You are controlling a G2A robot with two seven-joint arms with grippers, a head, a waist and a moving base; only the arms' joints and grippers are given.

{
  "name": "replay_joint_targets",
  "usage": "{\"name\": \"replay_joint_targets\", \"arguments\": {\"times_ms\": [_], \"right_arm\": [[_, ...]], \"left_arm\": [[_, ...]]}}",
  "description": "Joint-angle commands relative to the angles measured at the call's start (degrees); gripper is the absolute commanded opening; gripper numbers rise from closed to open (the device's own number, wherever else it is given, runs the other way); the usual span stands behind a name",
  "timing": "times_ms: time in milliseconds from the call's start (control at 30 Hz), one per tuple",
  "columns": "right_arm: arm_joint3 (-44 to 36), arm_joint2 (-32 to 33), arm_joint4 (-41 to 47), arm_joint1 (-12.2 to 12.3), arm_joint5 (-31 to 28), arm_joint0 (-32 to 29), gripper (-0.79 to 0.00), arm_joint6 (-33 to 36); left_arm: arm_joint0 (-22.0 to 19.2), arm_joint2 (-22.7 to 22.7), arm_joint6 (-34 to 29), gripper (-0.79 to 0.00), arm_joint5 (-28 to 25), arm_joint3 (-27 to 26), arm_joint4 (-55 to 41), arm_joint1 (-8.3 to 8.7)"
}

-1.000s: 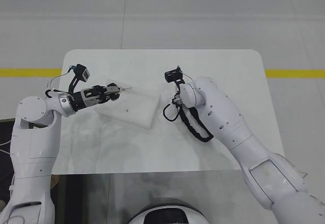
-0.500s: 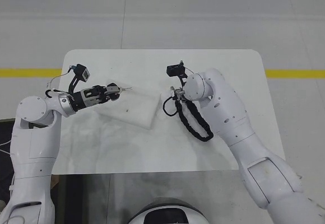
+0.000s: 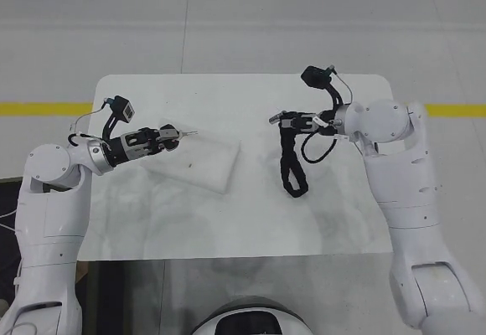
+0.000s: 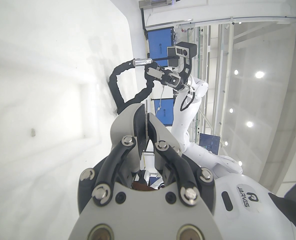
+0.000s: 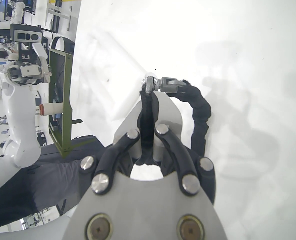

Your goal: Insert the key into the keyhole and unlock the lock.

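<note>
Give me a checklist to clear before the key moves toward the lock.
1. Key clamped in left gripper: ok.
2. Lock clamped in right gripper: ok.
3. Key tip pointing toward the lock's side of the table: ok.
4. Keyhole turned toward the key: cannot tell.
5. Key and lock close enough to insert: not ok, clearly apart in the top view.

**Key and cable lock, each held, well apart**

The key (image 3: 188, 132) is a thin silver blade pinched in the left gripper (image 3: 173, 133). It sits roughly level with its tip toward the lock, above the left half of the table (image 3: 226, 226). The lock (image 3: 291, 163) is a black sleeved cable loop with shiny metal ends that meet. The right gripper (image 3: 286, 121) clamps it by the sleeve next to those ends, and the loop droops below.
</note>
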Motion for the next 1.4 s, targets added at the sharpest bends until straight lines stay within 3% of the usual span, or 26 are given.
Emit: {"name": "replay_joint_targets", "arguments": {"times_ms": [0, 67, 133, 233, 433, 600, 800, 967, 1167, 1367], "right_arm": [[0.0, -0.1, 0.0, 0.0, 0.0, 0.0, -0.785, 0.0], [-1.2, 0.1, 0.5, 0.1, -0.1, -2.5, -0.785, -1.0], [-6.3, 2.5, 5.4, 0.4, -1.0, -8.6, -0.785, -4.3], [-8.0, 5.9, 17.9, 0.5, -3.9, -12.9, -0.785, -6.9], [-5.6, 9.6, 43.9, 0.7, -9.2, -16.1, -0.785, -3.1], [-3.5, 9.0, 56.1, 0.9, -12.5, -16.1, -0.785, 3.6], [-3.4, 9.1, 56.2, 1.0, -12.9, -16.1, -0.785, 3.7], [-9.3, 8.0, 51.9, 1.5, -14.3, -21.1, -0.785, 2.0], [-12.3, 5.1, 50.5, 1.9, -15.0, -21.9, -0.785, 2.1], [-12.4, 3.6, 50.9, 2.2, -15.7, -21.6, -0.785, 0.4]], "left_arm": [[0.0, 0.0, 0.0, -0.785, 0.0, 0.0, 0.0, 0.00], [0.0, 0.0, 0.0, -0.785, 0.0, 0.0, 0.0, 0.00], [5.8, -1.9, 5.1, -0.785, -0.5, -4.8, -5.4, -0.27], [9.0, -2.0, 9.8, -0.785, -1.2, -8.0, -11.7, -0.77], [9.8, 2.7, 10.6, -0.785, 2.2, -7.2, -23.1, -1.92], [9.0, 5.5, 8.3, -0.785, 4.9, -7.9, -25.5, -2.34], [9.0, 5.5, 8.3, -0.785, 4.9, -7.9, -25.5, -2.34], [13.8, 5.2, 5.9, -0.785, 2.7, -14.0, -16.8, -1.71], [13.8, 4.9, 5.7, -0.785, -1.0, -16.1, -13.4, -1.51], [13.8, 6.0, 6.7, -0.785, -1.4, -16.0, -16.0, -1.79]]}}
